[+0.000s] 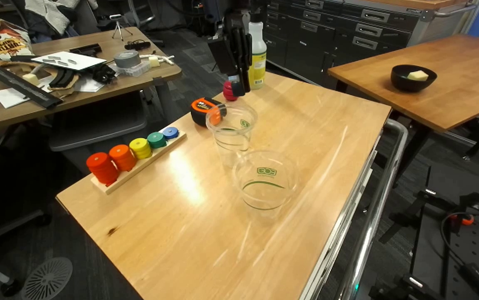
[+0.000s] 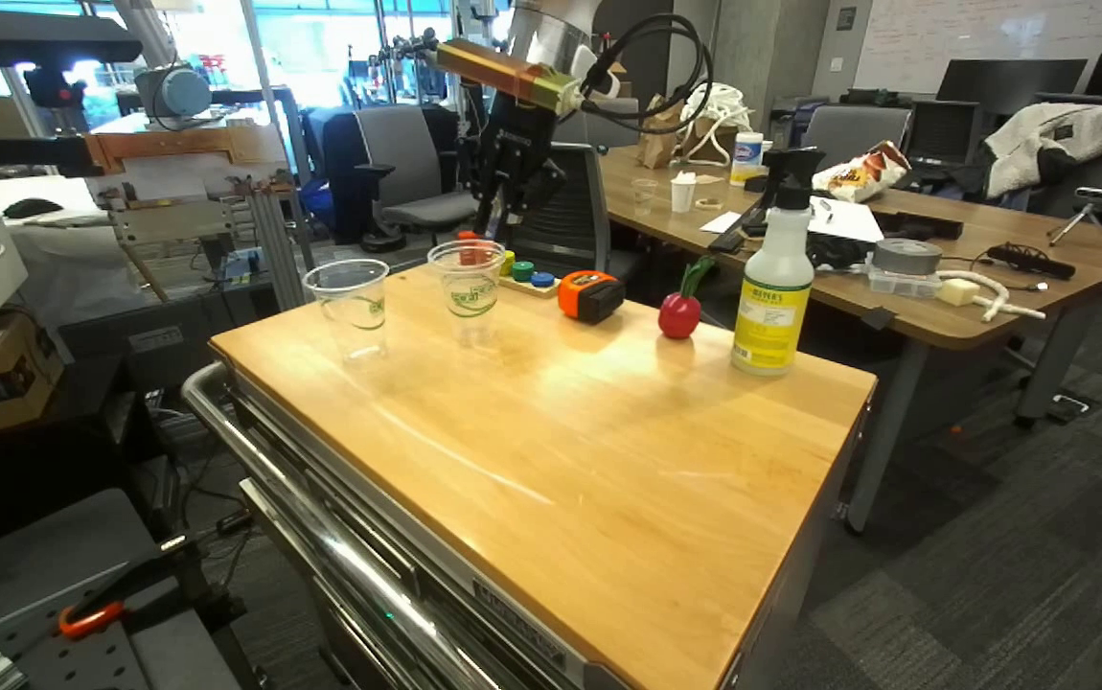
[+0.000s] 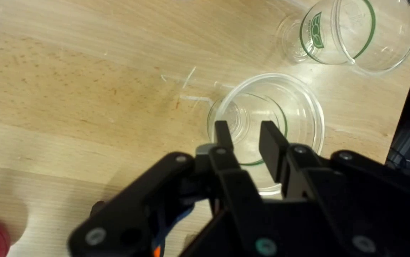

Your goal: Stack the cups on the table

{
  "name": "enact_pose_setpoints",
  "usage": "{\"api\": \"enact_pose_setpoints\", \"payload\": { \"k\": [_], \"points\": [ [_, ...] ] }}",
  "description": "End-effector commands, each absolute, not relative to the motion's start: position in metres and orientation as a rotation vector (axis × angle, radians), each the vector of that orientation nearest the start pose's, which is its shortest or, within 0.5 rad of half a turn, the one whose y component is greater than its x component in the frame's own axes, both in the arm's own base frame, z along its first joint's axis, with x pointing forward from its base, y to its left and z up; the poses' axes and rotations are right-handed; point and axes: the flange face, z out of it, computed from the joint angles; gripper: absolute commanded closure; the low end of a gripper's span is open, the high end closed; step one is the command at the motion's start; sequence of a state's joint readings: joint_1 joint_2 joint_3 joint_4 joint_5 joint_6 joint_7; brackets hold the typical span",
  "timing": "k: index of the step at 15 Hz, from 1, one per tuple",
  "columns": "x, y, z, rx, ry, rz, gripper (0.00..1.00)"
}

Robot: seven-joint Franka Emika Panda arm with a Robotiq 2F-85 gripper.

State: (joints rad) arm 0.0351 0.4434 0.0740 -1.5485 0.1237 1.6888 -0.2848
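Note:
Two clear tumblers with green marks stand upright on the light-wood table [image 1: 173, 246]. One tumbler [image 1: 231, 143] is near the tape measure; it also shows in an exterior view [image 2: 470, 307] and the wrist view [image 3: 297, 117]. The other tumbler [image 1: 266, 189] stands closer to the metal rail, also in an exterior view [image 2: 352, 311] and at the upper right of the wrist view [image 3: 363, 32]. A third tumbler does not show separately on this table. My gripper [image 3: 245, 125] is above the tape-side tumbler, fingers parted with nothing between them. It also shows in both exterior views [image 1: 239, 88] [image 2: 495, 225].
An orange-black tape measure [image 1: 206, 111], a red radish [image 2: 679, 314] and a spray bottle [image 2: 773, 287] stand along one edge. A peg board with coloured discs [image 1: 139, 160] lies at the side. A metal rail [image 1: 379, 212] runs along another edge.

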Motion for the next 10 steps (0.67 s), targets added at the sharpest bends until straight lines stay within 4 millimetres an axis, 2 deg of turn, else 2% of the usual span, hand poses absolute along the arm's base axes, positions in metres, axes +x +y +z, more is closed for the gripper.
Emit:
{"api": "enact_pose_setpoints", "payload": {
  "k": [1, 6, 10],
  "points": [
    [0.639, 0.079, 0.386, -2.913, -0.612, 0.364, 0.37],
    [0.63, 0.08, 0.375, -2.933, -0.652, 0.339, 0.01],
    [0.619, 0.078, 0.351, -2.93, -0.634, 0.329, 0.0]
  ]
}}
